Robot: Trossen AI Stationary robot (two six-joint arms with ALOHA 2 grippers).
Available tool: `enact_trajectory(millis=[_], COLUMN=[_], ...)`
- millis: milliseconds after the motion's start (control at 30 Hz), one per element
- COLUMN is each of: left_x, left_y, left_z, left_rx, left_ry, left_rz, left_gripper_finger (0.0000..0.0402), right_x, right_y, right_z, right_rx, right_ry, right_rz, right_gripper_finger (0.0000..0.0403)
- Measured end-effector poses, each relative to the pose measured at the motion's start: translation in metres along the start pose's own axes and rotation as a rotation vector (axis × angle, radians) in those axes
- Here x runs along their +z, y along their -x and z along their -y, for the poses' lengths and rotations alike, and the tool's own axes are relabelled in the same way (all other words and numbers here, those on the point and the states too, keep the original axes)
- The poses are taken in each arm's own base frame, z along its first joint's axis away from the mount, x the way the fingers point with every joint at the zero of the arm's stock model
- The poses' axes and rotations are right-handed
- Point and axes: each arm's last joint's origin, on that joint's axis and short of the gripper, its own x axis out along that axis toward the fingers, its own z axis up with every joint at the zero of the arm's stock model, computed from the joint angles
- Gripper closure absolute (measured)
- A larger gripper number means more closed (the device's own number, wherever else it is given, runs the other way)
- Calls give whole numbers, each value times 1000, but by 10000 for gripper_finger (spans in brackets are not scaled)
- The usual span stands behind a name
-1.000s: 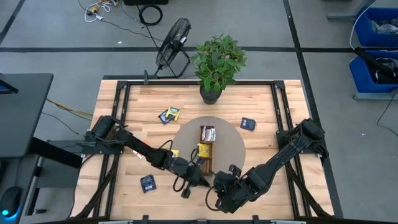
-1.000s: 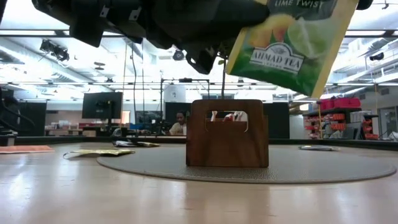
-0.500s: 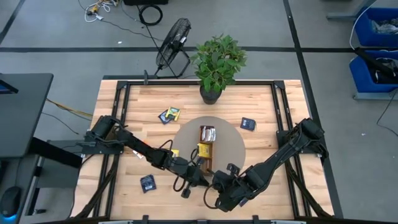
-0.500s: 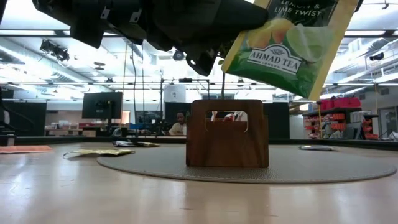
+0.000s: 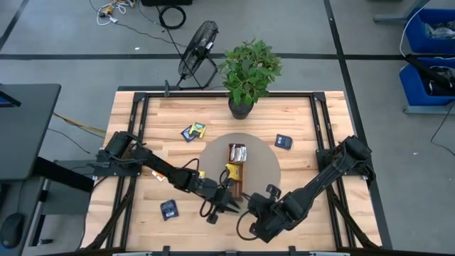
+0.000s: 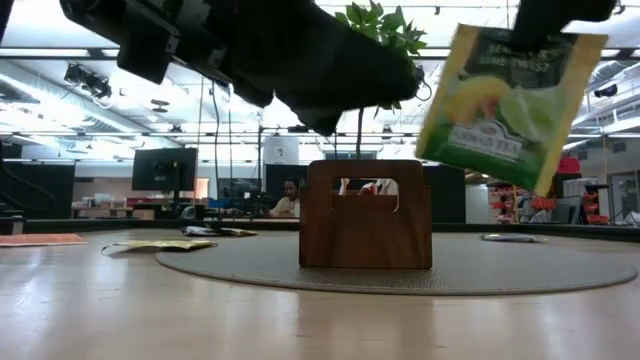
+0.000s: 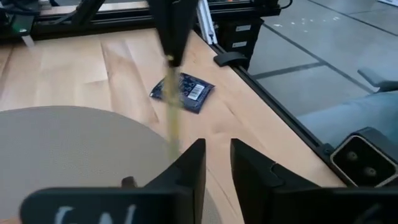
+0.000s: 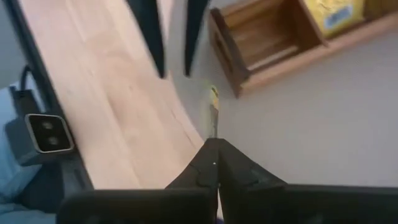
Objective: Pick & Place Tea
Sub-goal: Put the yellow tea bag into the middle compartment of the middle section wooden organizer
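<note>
A green-yellow tea sachet [image 6: 505, 110] hangs in the air in front of the wooden tray [image 6: 365, 215], right of its near end. My right gripper [image 8: 213, 142] is shut on it. My left gripper [image 7: 217, 149] stands open just left of the sachet, apart from it, with nothing between its fingers. The tray [image 5: 236, 171] stands on a round grey mat [image 5: 266, 160] and holds a yellow sachet [image 5: 232, 171]. Navy sachets [image 5: 284, 141] [image 5: 168, 209] lie flat on the table. My right gripper pinches the sachet's top edge [image 6: 545, 35] between its two fingers, which slant down from above. In the right wrist view the sachet [image 8: 213, 109] shows edge-on, beyond the fingertips. It hangs below the fingers, slightly tilted, clear of mat and table.
A potted plant [image 5: 249, 71] stands at the table's far edge behind the mat. A navy and a yellow-green sachet [image 5: 193, 131] lie far left of the mat. Bare wood shows at the near left and far right of the table.
The green-yellow sachet has passed from my left gripper to my right one. My left gripper has let go and now stands apart from it. The sachet has shifted toward the table's right edge and hangs lower and more upright than before.
</note>
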Motion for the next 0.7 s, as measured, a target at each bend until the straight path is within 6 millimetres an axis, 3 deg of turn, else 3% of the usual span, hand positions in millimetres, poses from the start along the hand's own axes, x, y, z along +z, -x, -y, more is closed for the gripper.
enact_trajectory(millis=[233, 433, 700], left_x=[2, -13, -39], left_y=[25, 76, 133], left_z=[4, 7, 2], left_rx=[50, 86, 297], left_ry=[-31, -65, -67], left_rz=[57, 267, 251], left_gripper_finger=[313, 312, 312], right_x=[-5, 3, 33], right_y=[3, 6, 16], right_z=[6, 15, 35], right_rx=[-80, -131, -122], right_ry=[-75, -193, -356], right_rz=[18, 74, 131], right_gripper_finger=[402, 403, 403])
